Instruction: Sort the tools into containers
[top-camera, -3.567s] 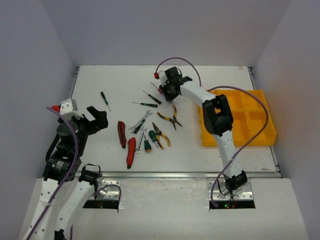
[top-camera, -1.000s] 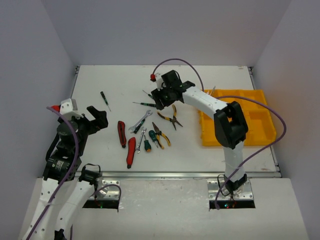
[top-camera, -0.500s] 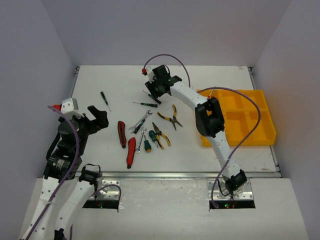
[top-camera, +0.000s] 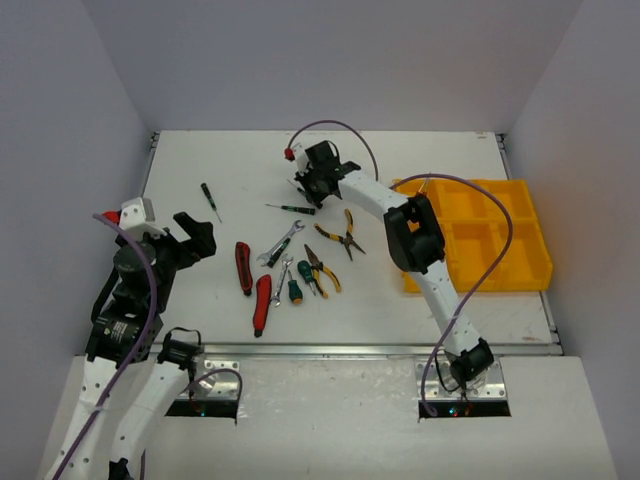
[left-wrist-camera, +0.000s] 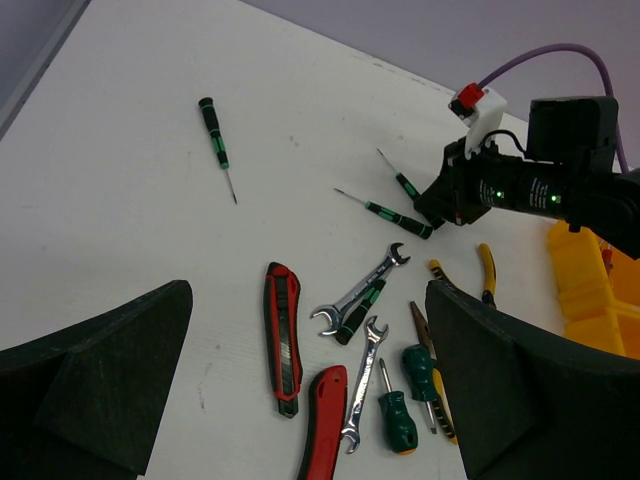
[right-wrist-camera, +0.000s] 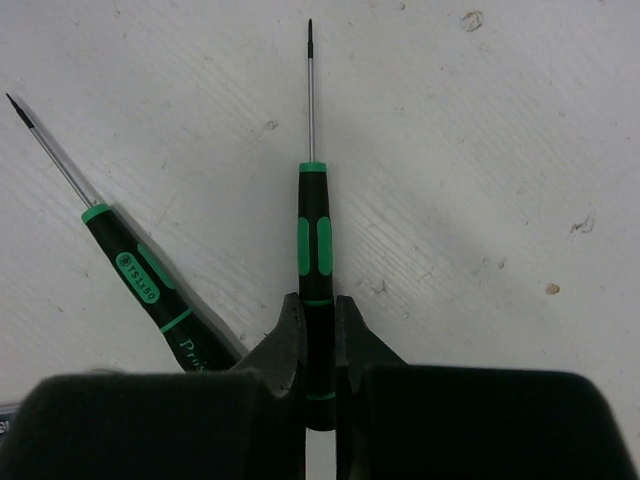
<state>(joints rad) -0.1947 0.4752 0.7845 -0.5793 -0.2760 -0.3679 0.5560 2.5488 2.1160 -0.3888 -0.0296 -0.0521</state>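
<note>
Right gripper is clamped on the butt end of a slim green-and-black precision screwdriver, its two dark fingers pinching the handle from both sides while the thin steel shaft points straight away from the wrist over the white worktop; whether the tool has left the surface cannot be told. A second slim green-and-black screwdriver lies just beside it at an angle, its handle running under the left finger. Both sit toward the far edge of the worktop, about midway across. Left gripper hangs with its jaws spread wide and nothing between them, near the left edge. A third thin green-and-black screwdriver lies alone toward the far-left corner. Clustered at the worktop's middle are two yellow-and-black pliers, two silver wrenches, two stubby green-handled screwdrivers and two red-and-black utility knives. The bright yellow plastic organiser tray with six square compartments rests against the right edge, well apart from the tools
</note>
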